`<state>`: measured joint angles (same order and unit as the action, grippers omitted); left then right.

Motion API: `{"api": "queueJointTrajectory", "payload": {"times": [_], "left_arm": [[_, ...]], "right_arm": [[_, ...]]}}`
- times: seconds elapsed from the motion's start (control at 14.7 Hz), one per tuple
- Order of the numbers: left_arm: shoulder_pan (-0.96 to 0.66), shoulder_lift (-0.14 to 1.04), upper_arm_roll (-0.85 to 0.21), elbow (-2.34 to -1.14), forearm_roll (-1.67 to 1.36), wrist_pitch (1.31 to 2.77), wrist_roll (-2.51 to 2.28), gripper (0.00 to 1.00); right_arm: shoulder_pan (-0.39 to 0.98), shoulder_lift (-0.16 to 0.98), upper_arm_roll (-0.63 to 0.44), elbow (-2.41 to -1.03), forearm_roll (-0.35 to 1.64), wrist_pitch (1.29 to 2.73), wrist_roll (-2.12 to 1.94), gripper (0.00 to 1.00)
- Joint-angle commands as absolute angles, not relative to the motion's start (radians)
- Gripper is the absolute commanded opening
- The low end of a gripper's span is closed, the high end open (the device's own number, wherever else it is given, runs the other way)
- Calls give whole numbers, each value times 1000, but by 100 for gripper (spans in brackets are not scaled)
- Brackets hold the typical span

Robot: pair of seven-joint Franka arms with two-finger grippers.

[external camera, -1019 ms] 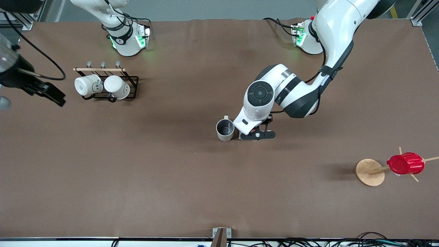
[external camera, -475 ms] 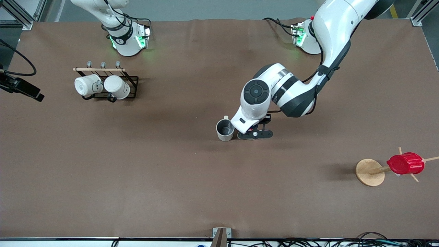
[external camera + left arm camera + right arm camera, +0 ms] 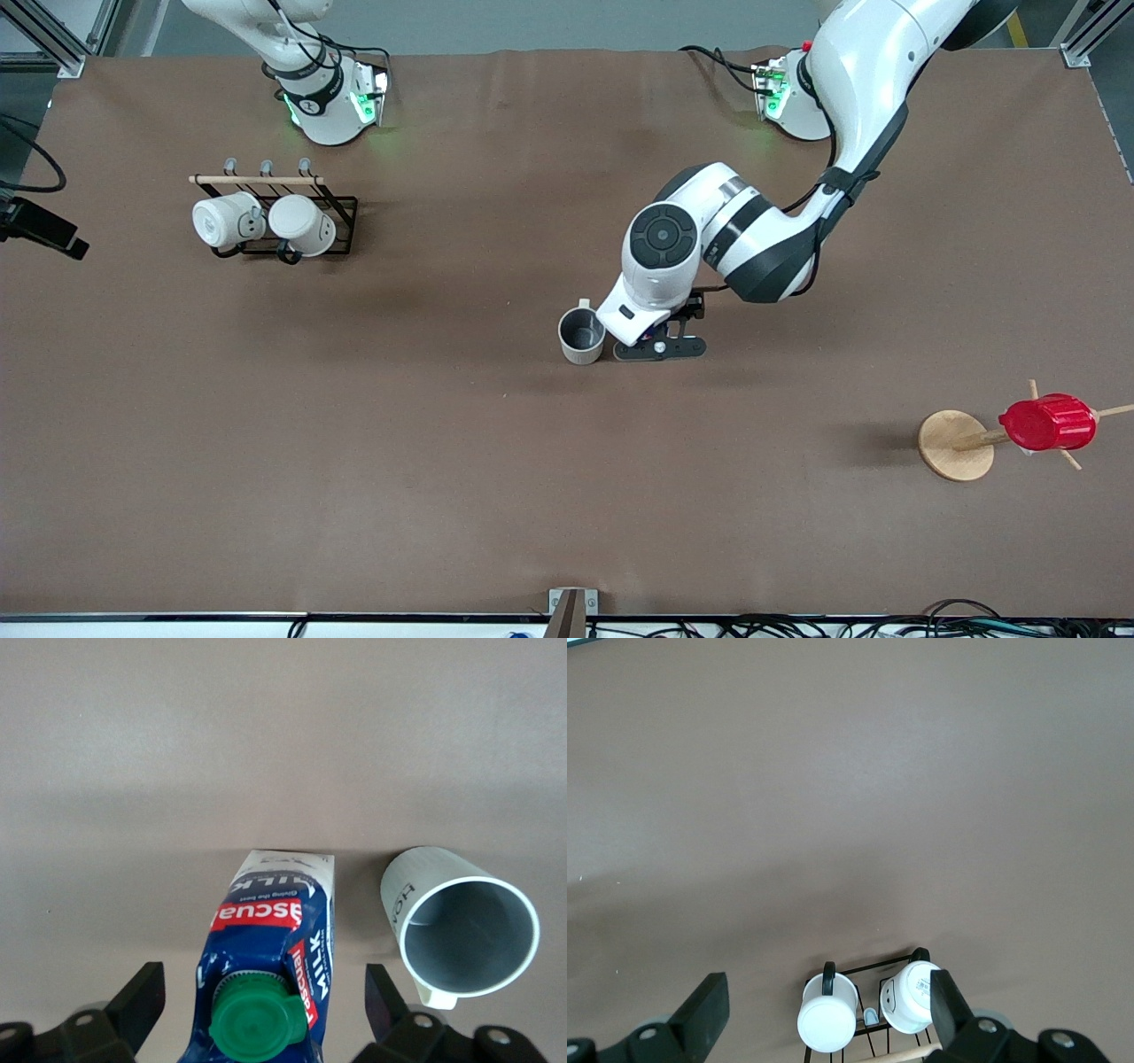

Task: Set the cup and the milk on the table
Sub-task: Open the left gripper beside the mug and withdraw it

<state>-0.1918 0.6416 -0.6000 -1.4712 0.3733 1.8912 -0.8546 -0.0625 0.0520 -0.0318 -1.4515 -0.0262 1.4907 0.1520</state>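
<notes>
I see the table (image 3: 354,461), a wide brown top, carrying everything. The left arm reaches from its base down to mid-table, and its left gripper (image 3: 261,1005) sits over the milk (image 3: 270,966), jaws spread wide with a finger (image 3: 142,1001) on either side of the carton and clear air between each finger and the carton's walls, so nothing is pinched. The milk stands upright on the table just beside the cup (image 3: 581,335), toward the left arm's end from it, its green cap (image 3: 255,1025) screwed on; from the front camera the arm hides the carton. The cup stands upright and apart from the carton, its grey inside empty as far as I can see down into it, dark lettering running along its side. The right gripper (image 3: 824,1014) hangs high over the right arm's end of the table, jaws spread and holding nothing; that arm waits. Below it a black wire rack (image 3: 341,221) with a wooden rail holds two white mugs (image 3: 229,220) lying on their sides. Toward the left arm's end, nearer the front camera, a wooden peg stand (image 3: 955,445) carries a red ribbed cup (image 3: 1048,423) on one peg.
</notes>
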Motion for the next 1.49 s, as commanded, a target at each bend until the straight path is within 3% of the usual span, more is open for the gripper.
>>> {"api": "queueJointTrajectory", "payload": {"times": [0.0,0.14,0.54,1.02,1.22,1.43], "left_arm": [[-193,577,-598,-1459,385,1865,-874,100],[-184,514,-582,-1460,382,1864,-871,100],[-181,327,-316,-1488,145,1839,-697,100],[-167,63,15,-1661,-71,1819,-195,100],[-106,-30,38,-1741,-71,1819,-63,100],[-86,-40,40,-1741,-69,1799,-5,100]], "right_arm": [[-90,31,-11,-1474,-9,1493,143,100],[-92,31,-9,-1476,-9,1496,143,100],[-83,31,-6,-1477,-9,1490,143,100],[-84,29,-8,-1479,-9,1500,143,100],[-71,26,-3,-1479,-9,1491,140,100],[-72,28,-3,-1479,-9,1491,138,100]]}}
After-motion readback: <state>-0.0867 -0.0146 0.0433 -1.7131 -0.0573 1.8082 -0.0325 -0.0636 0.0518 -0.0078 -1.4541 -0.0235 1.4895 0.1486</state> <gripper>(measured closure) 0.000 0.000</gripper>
